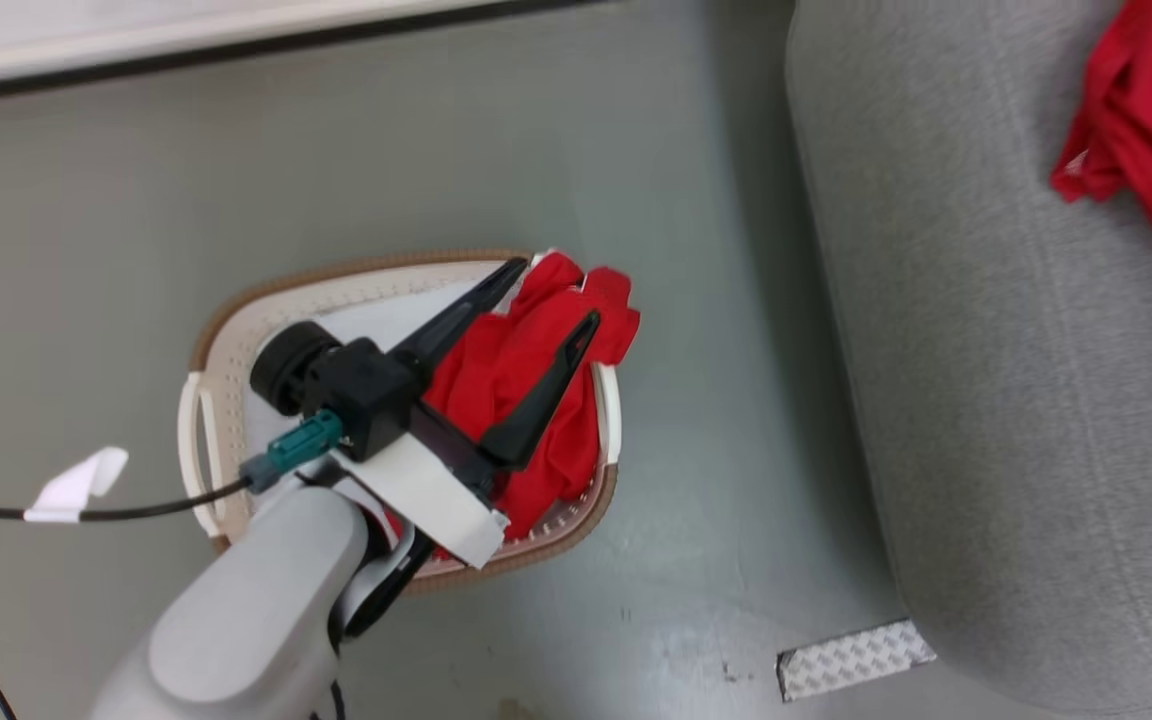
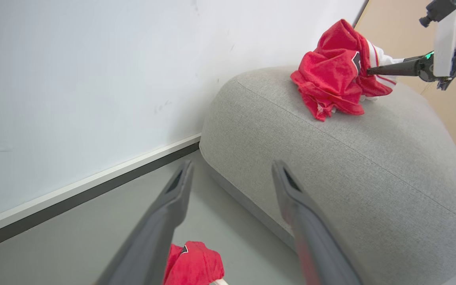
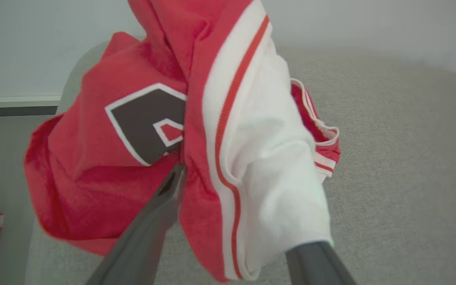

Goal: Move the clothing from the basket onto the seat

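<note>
Well, the left gripper (image 1: 556,292) hangs over the basket (image 1: 226,340) with its fingers spread wide. I cannot tell if they touch the cloth below. Its arm (image 1: 256,600) hides much of the basket's middle. A red jersey (image 1: 526,390) lies bunched in there, one end flopped over the rim. The other jersey (image 2: 333,75) sits on the sofa (image 2: 331,166), cut off at the edge when seen from above. The right gripper (image 3: 228,170) is pushed into it, fingers apart, with one tip under white cloth. A black number (image 3: 149,122) is half lost in a fold.
</note>
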